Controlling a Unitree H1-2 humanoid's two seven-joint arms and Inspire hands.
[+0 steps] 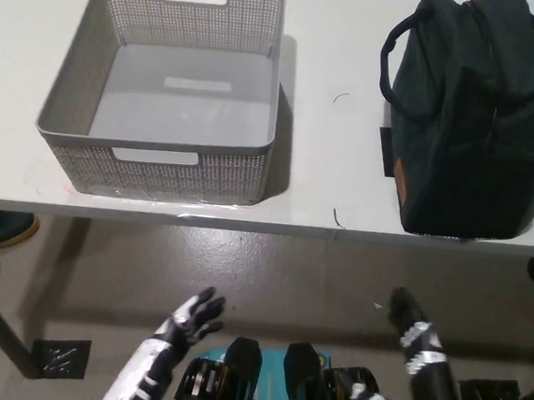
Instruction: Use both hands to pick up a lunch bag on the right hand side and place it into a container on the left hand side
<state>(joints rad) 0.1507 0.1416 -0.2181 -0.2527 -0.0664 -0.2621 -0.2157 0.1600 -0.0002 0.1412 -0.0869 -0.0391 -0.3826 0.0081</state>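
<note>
The dark lunch bag (pixel 469 119) stands on the bench (pixel 328 149) at the right, well apart from the empty grey basket (pixel 75 146) at left. Left hand (pixel 191 318) fingers spread, holding nothing; right hand (pixel 410 330) unclear.

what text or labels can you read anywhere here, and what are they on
No text reads legibly anywhere.
Lunch bag: a small brown tag on its left side, too small to read.
Container: a pale rectangular patch on its floor, possibly a sticker, no readable print.
Table: only small dark marks, no writing.
</note>
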